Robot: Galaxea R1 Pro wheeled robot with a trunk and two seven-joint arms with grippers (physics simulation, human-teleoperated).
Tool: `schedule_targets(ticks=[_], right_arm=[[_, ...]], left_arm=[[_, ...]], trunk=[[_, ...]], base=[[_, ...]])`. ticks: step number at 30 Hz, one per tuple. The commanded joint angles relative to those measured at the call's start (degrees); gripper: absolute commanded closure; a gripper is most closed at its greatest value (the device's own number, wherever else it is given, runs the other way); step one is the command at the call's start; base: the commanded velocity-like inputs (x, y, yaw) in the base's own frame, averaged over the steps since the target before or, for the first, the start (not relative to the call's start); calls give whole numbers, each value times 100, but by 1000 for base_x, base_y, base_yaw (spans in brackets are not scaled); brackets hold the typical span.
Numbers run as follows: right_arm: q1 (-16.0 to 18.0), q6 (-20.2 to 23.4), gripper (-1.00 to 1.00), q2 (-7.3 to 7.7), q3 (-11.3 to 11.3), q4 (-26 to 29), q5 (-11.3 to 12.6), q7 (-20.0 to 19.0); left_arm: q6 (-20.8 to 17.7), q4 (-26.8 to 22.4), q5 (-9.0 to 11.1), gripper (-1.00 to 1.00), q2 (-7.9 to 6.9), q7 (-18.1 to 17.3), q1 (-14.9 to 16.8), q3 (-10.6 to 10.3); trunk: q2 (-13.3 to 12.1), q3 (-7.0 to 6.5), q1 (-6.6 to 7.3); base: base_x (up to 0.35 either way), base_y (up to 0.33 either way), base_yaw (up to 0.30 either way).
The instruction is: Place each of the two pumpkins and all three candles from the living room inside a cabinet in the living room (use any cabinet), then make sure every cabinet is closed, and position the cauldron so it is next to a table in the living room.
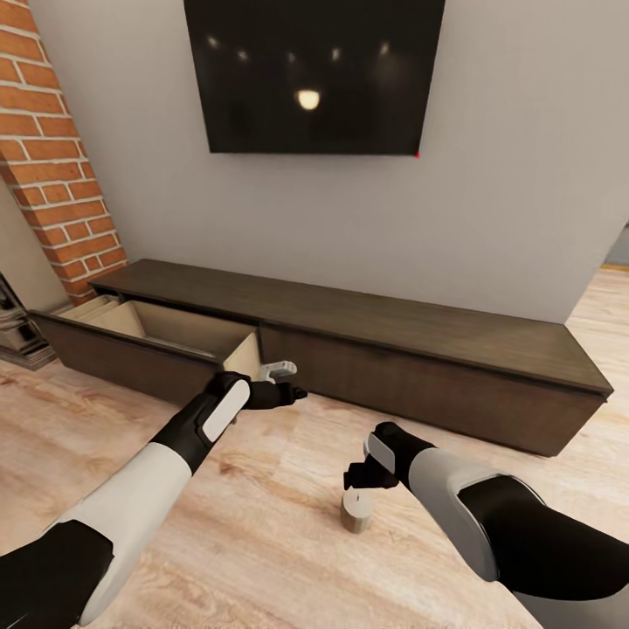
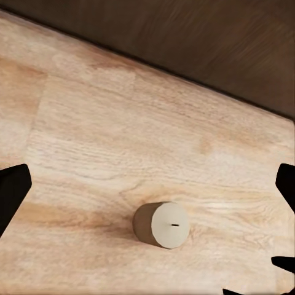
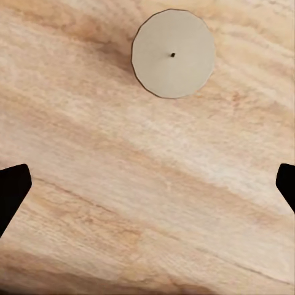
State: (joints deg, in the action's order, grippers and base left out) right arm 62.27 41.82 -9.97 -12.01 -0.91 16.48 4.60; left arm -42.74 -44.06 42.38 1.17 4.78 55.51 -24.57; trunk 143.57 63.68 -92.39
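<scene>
A: Where's the candle right now?

B: Standing upright on the wood floor, near side of the cabinet, well short of its front. Its long axis is vertical, flat pale top with the wick facing up.

A: And which arm is closer?

B: The right end effector. It hangs almost directly over the candle, just above it. Its wrist view looks straight down on the round top, but the candle sits off to one side of the line between the fingertips, so I judge a small sideways shift is needed before lowering.

A: Is it holding anything?

B: No. Its fingers are spread wide and empty.

A: The left one?

B: The left end effector is further off, up by the open drawer at the cabinet's left end. It's also spread open with nothing in it; its camera sees the candle from an angle.
</scene>
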Motion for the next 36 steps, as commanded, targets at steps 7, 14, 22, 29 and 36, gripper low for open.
schedule_targets(ticks=[7, 14, 22, 29, 36], right_arm=[[5, 5, -100, -3, -51, -11, 43, 41], [5, -134, -100, -3, -56, -6, 32, 34], [-41, -483, -100, -3, -65, -7, 31, 16], [-124, -1009, -100, -3, -66, -6, -35, 6], [-141, -1128, -100, -3, -61, -6, -549, -4]], left_arm=[[-15, -6, 60, -100, 6, 55, 4, -12], [0, -11, 60, -100, 6, 56, 4, -12], [6, -81, 60, -100, 6, 43, 4, -8], [-5, -386, 68, -100, 6, 48, 4, 10], [-1, -408, 69, -100, 6, 53, 4, 14]], trunk=[[12, 161, -16], [22, 316, -34], [32, 493, -55], [42, 648, -73], [51, 803, -91]], base=[[0, 0, 0], [0, 0, 0], [0, 0, 0], [0, 0, 0], [0, 0, 0]])
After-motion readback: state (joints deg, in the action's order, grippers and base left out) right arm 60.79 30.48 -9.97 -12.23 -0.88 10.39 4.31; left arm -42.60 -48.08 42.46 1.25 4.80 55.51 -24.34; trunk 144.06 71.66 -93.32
